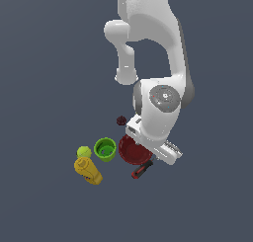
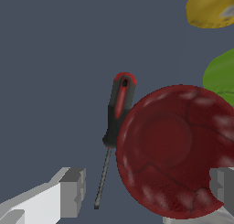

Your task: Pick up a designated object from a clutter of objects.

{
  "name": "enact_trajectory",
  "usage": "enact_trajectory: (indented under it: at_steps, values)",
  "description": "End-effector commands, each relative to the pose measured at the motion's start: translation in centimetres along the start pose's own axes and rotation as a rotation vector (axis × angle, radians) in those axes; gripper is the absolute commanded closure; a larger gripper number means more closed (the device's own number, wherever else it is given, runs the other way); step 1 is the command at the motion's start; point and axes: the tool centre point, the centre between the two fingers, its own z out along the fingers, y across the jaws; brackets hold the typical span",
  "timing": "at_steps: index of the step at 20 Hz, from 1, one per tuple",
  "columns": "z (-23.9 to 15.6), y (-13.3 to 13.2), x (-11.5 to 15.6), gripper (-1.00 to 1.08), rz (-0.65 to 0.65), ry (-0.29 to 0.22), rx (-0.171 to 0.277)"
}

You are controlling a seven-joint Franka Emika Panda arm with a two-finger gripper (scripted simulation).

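Fingers (image 2: 73, 191) of my gripper (image 2: 148, 193) spread apart, straddling dark red bowl (image 2: 176, 150) and screwdriver (image 2: 116, 122), green cup (image 1: 105, 149) just beside the bowl.

The exterior view looks almost straight down from high above the flat dark grey-blue surface (image 1: 44, 63), far enough to take in the white arm and all the small objects. The wrist view looks down from close over the glossy dark red round bowl (image 2: 176, 150) and the red-and-black-handled screwdriver (image 2: 118, 109). Both views share that bowl (image 1: 132, 151), the screwdriver (image 1: 142, 170) and part of the green cup (image 2: 221, 77).
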Motion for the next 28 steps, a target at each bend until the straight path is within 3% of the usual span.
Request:
enact_trajectory:
  at_steps: [1,12,21,28]
  values:
    - [1.5,-0.7,-0.1,-0.92,0.052,0.001,0.002]
    - [5.6,-2.5,-0.7,-0.92,0.185,0.003,0.006]
    - [6.3,-2.6,-0.8,-0.92,0.195,0.002,0.005]
    - [9.3,-2.6,-0.9,-0.92,0.198,0.003,0.006]
